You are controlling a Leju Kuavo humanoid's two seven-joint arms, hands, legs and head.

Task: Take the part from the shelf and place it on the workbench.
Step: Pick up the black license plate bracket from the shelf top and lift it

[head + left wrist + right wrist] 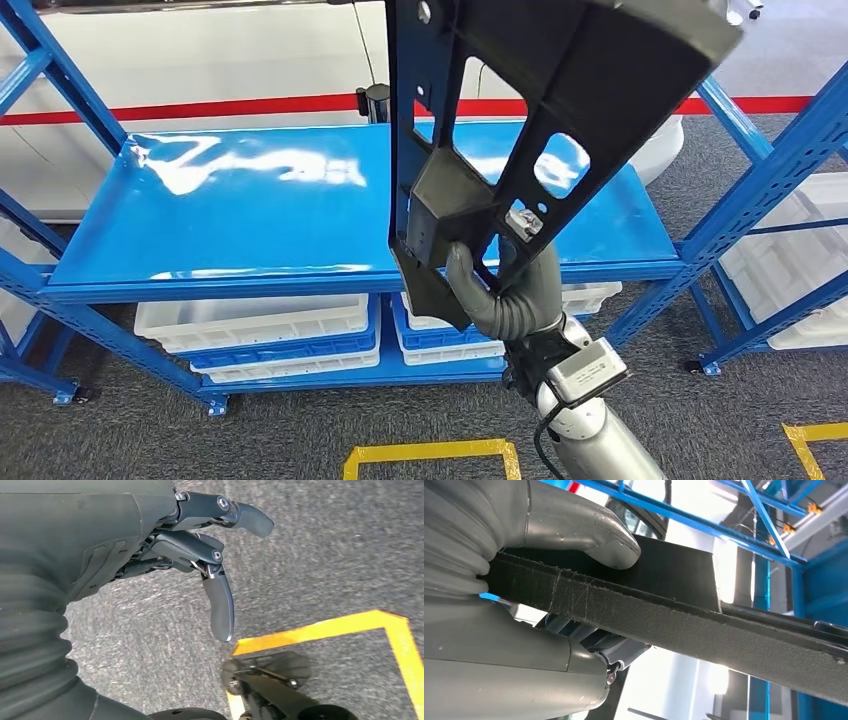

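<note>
right, over at nine o'clock in the head view the blue shelf (250,200) has its glossy top deck bare, so the pick step looks done and we're into the carry. beneath that deck, around seven o'clock, white plastic crates (255,325) sit stacked on the lower level; i can't tell what, if anything, is in them. a second stack of white crates (450,345) sits at six, partly hidden by the arm.

the left hand (200,555) hangs over the grey floor by a yellow tape line (320,630), fingers loosely apart, holding nothing.

now the centre: the black part (500,130), a long frame with cut-out windows, is lifted off the shelf and rises from six toward one o'clock, tilted, close to the camera. the right hand (505,295) grips its lower end, and the right wrist view shows the thumb (589,535) pressed on the part's flat face with its rough edge running through the palm, a firm wrapped hold.

at three o'clock a second blue rack (770,180) holds more white bins (800,270), contents hidden.

next, i'd judge, comes a turn toward the workbench, keeping that tall top end clear of the blue uprights, then a level set-down.
</note>
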